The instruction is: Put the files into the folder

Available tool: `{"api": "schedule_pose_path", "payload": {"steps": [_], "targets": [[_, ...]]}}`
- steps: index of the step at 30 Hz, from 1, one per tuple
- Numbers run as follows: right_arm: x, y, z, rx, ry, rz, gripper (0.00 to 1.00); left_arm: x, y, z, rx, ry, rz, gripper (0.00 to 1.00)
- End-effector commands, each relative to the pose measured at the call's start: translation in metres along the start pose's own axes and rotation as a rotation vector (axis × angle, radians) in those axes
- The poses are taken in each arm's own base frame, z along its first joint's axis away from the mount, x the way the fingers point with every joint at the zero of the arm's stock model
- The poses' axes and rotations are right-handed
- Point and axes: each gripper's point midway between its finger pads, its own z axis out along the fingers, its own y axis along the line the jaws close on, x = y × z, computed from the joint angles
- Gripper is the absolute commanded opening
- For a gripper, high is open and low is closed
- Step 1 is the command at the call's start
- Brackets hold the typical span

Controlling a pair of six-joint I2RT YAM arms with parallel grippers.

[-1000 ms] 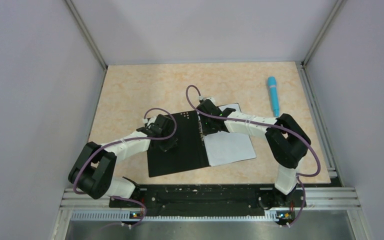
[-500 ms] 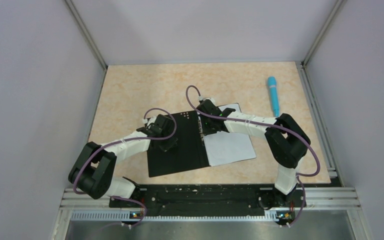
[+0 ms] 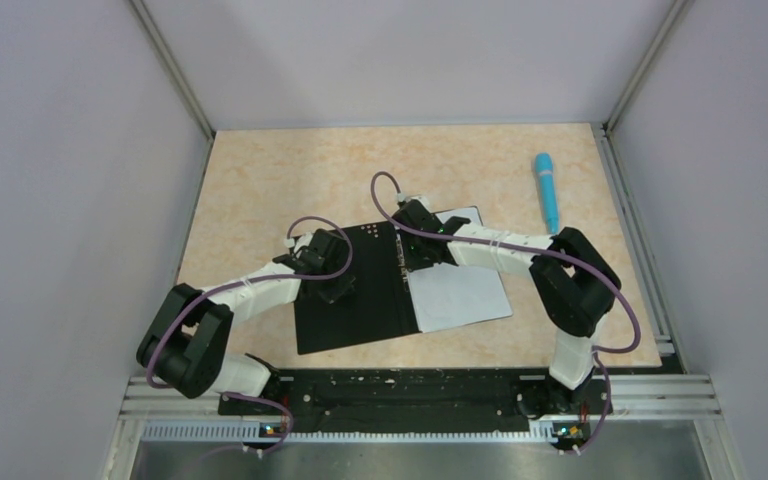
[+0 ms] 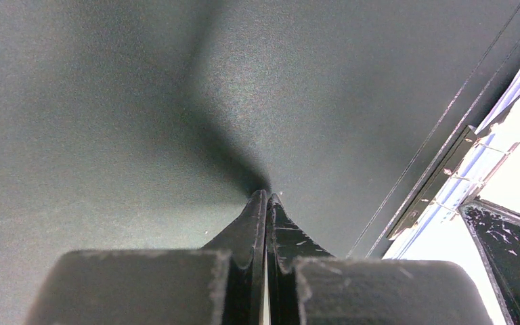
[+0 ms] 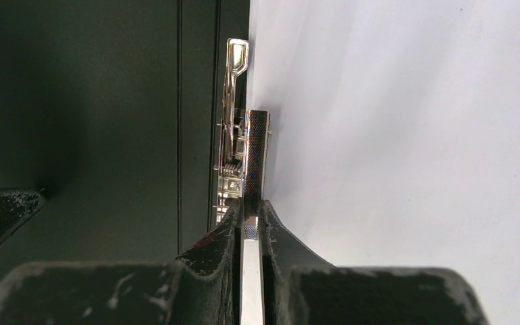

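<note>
left gripper (image 4: 267,198) closed, pinning folder (image 4: 108,101) cover flat | right gripper (image 5: 250,206) pinching clip lever (image 5: 256,139), likely to clamp files (image 5: 406,135)

The table (image 3: 260,180) has a pale beige, marbled top, with a metal rail along its 6 o'clock edge. An open folder (image 3: 360,310), black inside, lies flat a little toward 6 o'clock from the table's middle, turned slightly off square. A blue microphone (image 3: 547,192) lies at about 2 o'clock, well apart from the folder, its length running roughly 12 to 6
</note>
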Motion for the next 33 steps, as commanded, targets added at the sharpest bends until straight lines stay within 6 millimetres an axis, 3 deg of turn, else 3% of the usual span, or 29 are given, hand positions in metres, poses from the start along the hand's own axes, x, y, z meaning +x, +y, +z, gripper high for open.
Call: {"api": "schedule_pose_path", "payload": {"steps": [1, 16, 33], "targets": [[0.001, 0.011, -0.013, -0.029, -0.01, -0.004, 0.02, 0.003, 0.035, 0.01, -0.125, -0.021, 0.005, 0.0], [0.011, 0.009, -0.021, -0.036, -0.013, 0.013, 0.01, 0.003, 0.037, 0.011, -0.13, -0.022, -0.01, 0.0], [0.033, 0.001, 0.002, -0.018, -0.006, 0.029, 0.01, 0.003, 0.031, 0.012, -0.122, -0.015, -0.014, 0.0]]}}
